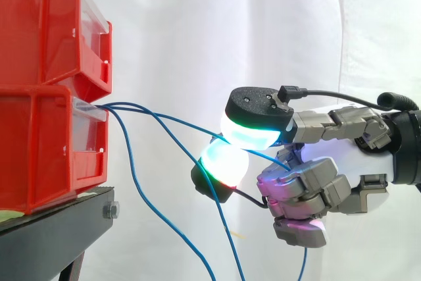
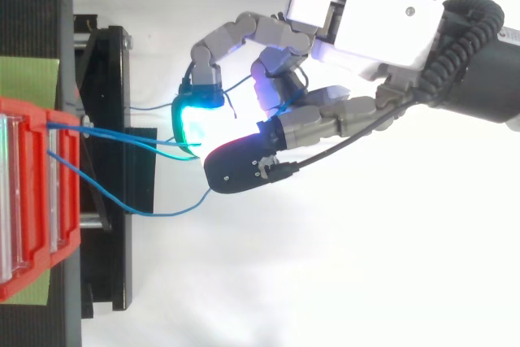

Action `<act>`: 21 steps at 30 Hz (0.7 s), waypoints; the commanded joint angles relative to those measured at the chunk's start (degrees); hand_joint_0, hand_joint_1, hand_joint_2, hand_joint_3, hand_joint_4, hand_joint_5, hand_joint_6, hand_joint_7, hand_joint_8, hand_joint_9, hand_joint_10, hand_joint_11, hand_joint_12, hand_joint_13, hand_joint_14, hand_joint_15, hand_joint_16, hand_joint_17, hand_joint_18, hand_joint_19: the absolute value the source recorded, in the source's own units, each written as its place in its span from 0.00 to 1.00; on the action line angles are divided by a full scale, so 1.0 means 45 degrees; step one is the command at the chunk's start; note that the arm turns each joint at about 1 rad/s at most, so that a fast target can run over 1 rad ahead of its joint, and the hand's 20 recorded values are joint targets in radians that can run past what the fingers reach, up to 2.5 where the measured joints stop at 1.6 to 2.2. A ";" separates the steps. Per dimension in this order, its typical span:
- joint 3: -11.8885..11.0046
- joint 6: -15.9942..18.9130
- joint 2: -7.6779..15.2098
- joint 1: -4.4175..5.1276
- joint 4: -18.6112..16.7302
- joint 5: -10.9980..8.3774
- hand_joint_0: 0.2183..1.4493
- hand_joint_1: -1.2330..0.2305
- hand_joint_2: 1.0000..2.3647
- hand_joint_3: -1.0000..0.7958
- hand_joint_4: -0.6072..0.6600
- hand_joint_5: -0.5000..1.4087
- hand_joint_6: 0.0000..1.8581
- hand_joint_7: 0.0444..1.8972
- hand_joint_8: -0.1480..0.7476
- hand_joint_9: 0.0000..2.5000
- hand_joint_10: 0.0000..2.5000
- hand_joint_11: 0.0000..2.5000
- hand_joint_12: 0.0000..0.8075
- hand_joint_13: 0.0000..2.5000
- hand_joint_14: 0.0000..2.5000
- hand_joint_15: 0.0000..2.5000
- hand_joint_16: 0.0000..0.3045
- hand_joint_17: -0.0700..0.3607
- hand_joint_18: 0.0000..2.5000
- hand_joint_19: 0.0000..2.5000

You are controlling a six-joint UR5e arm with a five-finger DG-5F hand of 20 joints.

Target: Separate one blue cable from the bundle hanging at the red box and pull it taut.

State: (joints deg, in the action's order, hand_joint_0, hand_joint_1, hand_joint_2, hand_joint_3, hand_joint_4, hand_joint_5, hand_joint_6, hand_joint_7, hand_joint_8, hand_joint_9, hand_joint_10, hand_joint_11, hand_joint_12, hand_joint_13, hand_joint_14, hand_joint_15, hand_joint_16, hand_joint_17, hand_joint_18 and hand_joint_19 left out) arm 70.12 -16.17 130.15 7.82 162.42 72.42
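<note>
Hand (image 1: 342, 156): reached in from the right, level with the lower red box (image 1: 39, 149), well apart from it.
Fingers (image 1: 253, 133): closed narrow, two glowing ones pinched together on one blue cable (image 1: 191, 123); the rest curled under the palm, the cable running into them.
Blue cable: ran from the front of the lower box out to the pinch, passed through it, came out again below the hand.
Tension: mostly straight, slight curve near the box; judged not fully taut.
Loose cables (image 1: 141, 192): hung from the same box front, down past the edge of the black surface (image 1: 52, 228), one crossing the pinched one near the box; in the top view one looped in close to the lower fingertip.
Done: one cable picked out and gripped; separation looked made.
Left: a further pull away from the box to take out the curve.
Risk: thin cable, rounded tips, could have slipped under load.
</note>
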 commanded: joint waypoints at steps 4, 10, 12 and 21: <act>0.0003 0.0000 0.0004 0.0001 0.0000 0.0000 0.38 0.37 0.01 0.51 0.43 0.17 0.52 0.58 0.56 0.34 0.69 0.43 0.50 0.35 0.70 0.43 0.16 0.42 0.46 0.57; 0.0003 0.0000 -0.0016 0.0001 0.0000 0.0000 0.38 0.37 0.01 0.51 0.43 0.17 0.52 0.59 0.56 0.34 0.71 0.41 0.50 0.35 0.71 0.44 0.17 0.43 0.46 0.57; 0.0003 0.0000 0.0004 0.0001 0.0000 0.0000 0.38 0.37 0.01 0.51 0.44 0.17 0.52 0.59 0.56 0.34 0.71 0.42 0.50 0.35 0.71 0.43 0.17 0.43 0.46 0.57; 0.0023 0.0000 0.0004 0.0001 0.0000 0.0000 0.38 0.37 0.01 0.51 0.44 0.17 0.52 0.59 0.56 0.34 0.72 0.42 0.50 0.34 0.72 0.43 0.17 0.43 0.46 0.56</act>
State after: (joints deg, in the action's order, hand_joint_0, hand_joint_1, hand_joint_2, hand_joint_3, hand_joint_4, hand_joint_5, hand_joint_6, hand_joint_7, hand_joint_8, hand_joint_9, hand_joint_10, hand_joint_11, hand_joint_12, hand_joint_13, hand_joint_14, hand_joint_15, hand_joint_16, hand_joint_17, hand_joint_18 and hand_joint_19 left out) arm 70.15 -16.17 130.13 7.82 162.42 72.42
